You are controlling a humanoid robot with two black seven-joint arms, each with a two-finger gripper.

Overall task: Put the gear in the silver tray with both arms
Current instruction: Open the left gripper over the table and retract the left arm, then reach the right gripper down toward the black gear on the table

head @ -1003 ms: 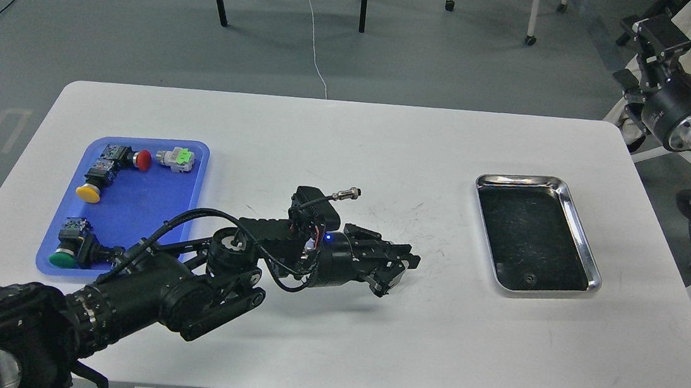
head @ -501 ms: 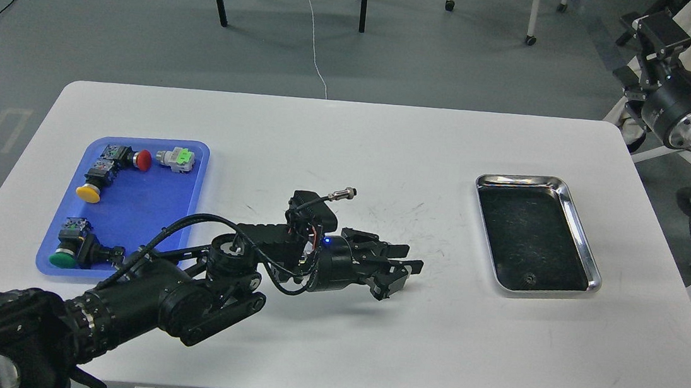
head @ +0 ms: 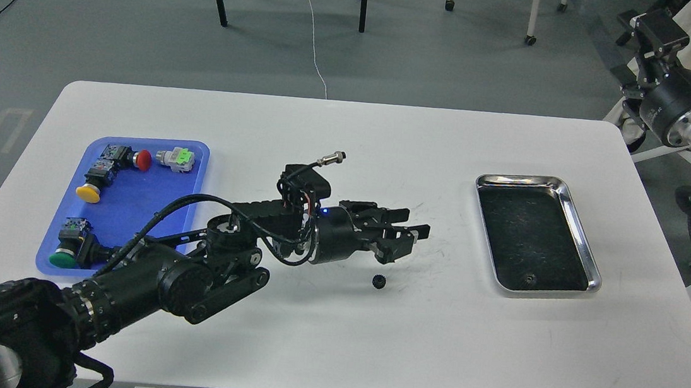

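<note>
- left gripper (head: 403,240) open and empty; the small black gear (head: 378,281) lies on the white table (head: 351,131) at its 7 o'clock.
- silver tray (head: 582,242) sits well apart at 3 o'clock; the tiny gear could slip from a pinch.
- right gripper (head: 643,29): open and empty.

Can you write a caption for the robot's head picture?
Left gripper hovers open above a small black gear on the white table, silver tray waiting nearby.

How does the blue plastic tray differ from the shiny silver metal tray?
The blue plastic tray lies on the table's left side and holds several push-button switches; the shiny silver metal tray lies on the right side and holds only one small dark part. The blue tray is matte, the silver one reflective. Both are rounded rectangles.
</note>
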